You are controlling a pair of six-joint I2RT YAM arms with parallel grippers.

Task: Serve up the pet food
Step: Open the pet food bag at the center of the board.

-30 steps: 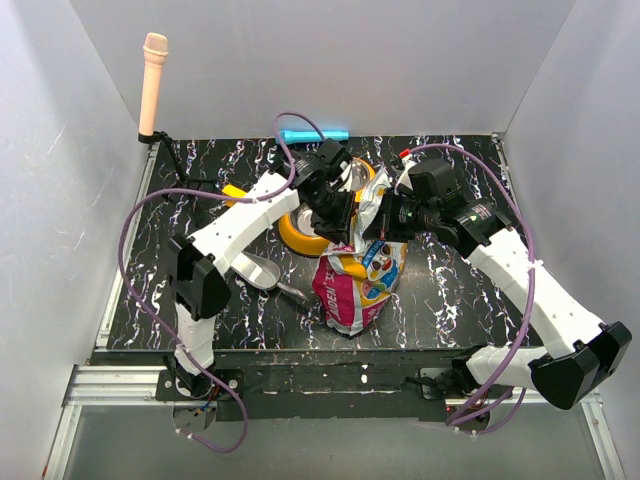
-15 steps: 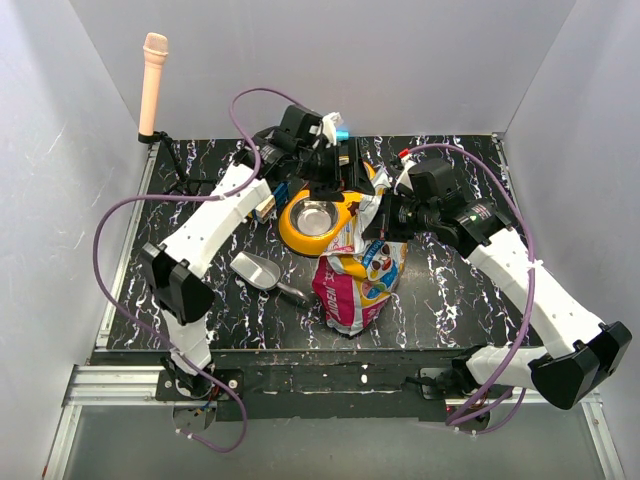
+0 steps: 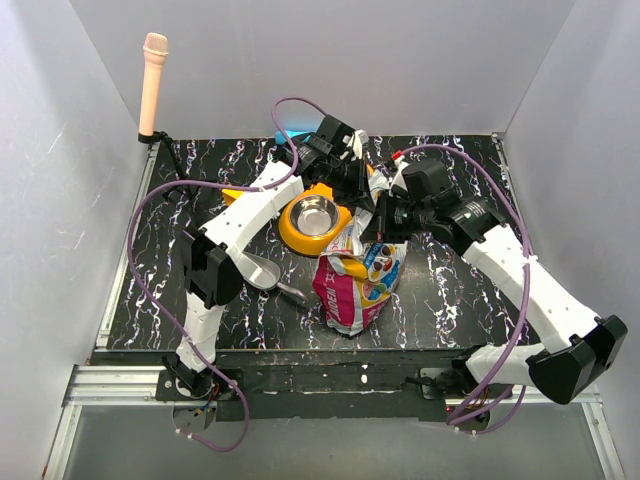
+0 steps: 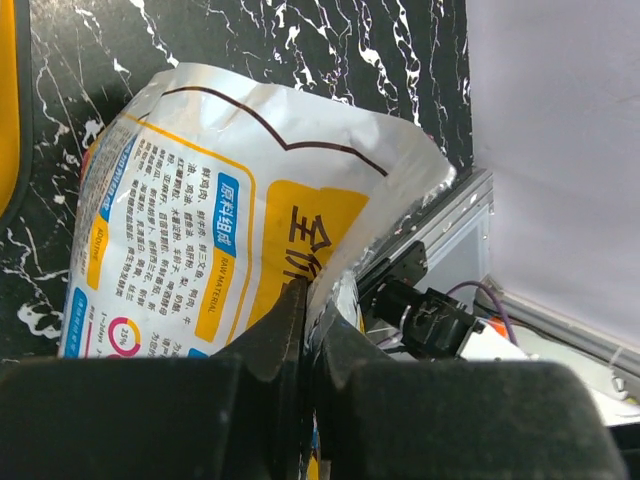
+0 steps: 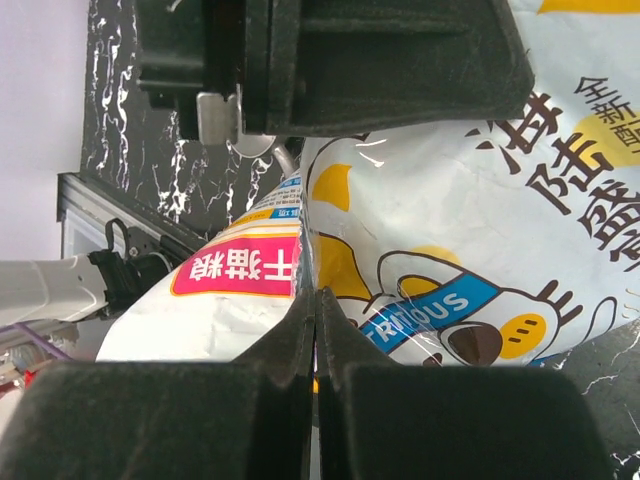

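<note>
Top view: bag (image 3: 352,285) mouth hidden under left arm (image 3: 250,208) and right arm (image 3: 455,218), pet food can't be seen. yellow bowl (image 3: 296,238): upper right part under left arm. Wrist views crop bag.

White, boxy links on left arm (image 3: 240,215) and right arm (image 3: 520,275), joined by black joint housings above black bases. Purple cables (image 3: 298,100) looped loosely along each arm. Matte black fingers (image 4: 270,340), wedge-shaped, tapering to thin tips.
</note>
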